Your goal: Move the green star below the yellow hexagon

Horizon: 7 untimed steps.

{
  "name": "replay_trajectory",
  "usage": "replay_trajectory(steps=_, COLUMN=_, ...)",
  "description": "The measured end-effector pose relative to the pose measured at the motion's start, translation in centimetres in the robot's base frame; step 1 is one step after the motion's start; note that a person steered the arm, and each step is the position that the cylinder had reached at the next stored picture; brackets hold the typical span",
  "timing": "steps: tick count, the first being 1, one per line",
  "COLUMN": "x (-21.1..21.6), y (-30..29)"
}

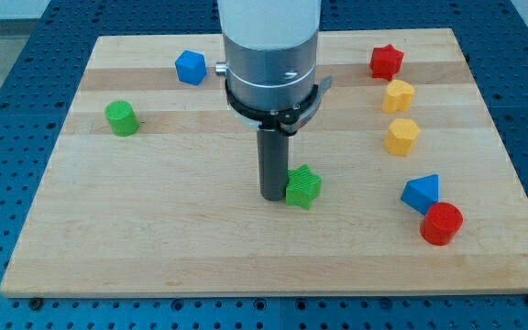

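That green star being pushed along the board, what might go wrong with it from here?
My tip presses the green star from the view's left, on one side only, so the star could turn and slip off. Keep going right and it might bump the blue block and red cylinder, which sit just under the yellow hexagon, crowding the target spot.

Arm enters from the view's top, centre, as a broad white cylinder, cropped by the frame edge. Below it a grey metal collar ringed by a dark clamp band, small lugs jutting to either side. A straight dark rod drops from the collar, upright, much narrower than the housing above. My tip (272, 196) sits down at the board surface, near the middle of the view, slightly toward the bottom.
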State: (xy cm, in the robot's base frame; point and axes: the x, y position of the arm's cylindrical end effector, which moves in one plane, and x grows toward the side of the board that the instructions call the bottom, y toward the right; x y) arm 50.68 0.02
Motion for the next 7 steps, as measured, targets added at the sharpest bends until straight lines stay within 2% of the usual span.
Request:
replay_trajectory(steps=2, x=1.6, y=5.4)
replay_trajectory(steps=4, x=3.5, y=6.7)
replay_trajectory(steps=7, x=-1.0, y=11.1)
